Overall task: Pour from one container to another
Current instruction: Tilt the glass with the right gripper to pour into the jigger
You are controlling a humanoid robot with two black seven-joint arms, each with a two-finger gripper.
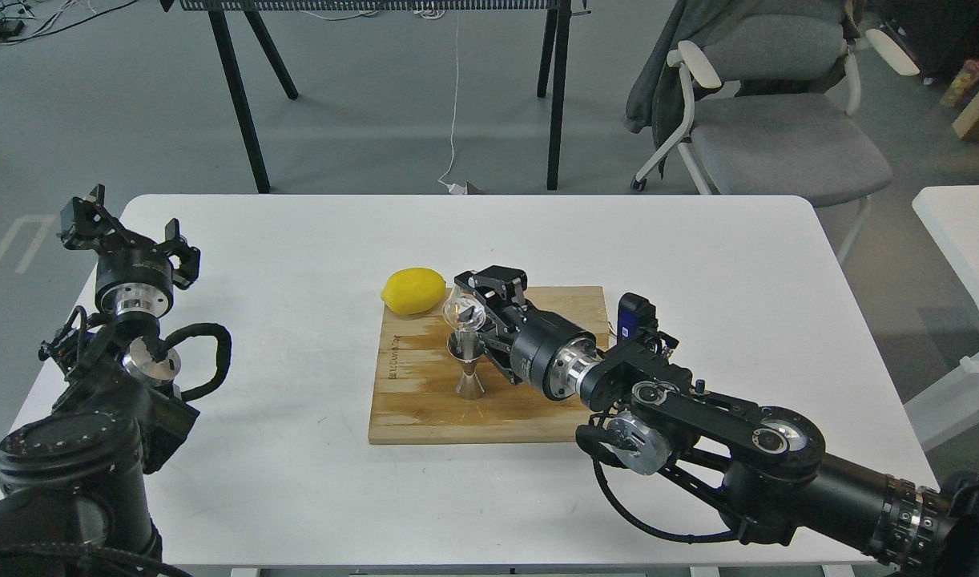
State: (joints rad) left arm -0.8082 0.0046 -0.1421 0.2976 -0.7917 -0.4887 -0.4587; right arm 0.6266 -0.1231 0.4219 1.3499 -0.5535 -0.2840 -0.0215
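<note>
My right gripper [467, 311] is shut on the small clear glass cup [462, 313], which is tipped on its side with its mouth toward the left and down. The cup hangs directly over the top cone of the shiny steel jigger [468, 366], nearly touching its rim. The jigger stands upright on the wooden cutting board [425, 413]. Whether anything flows from the cup is too small to tell. My left gripper [119, 229] is raised at the table's far left edge, open, with nothing between its fingers.
A yellow lemon [413, 290] lies at the board's back left corner, close to the cup. The board lies on a white table [297, 240]. A grey chair [770, 136] and black table legs [241, 104] stand beyond the table.
</note>
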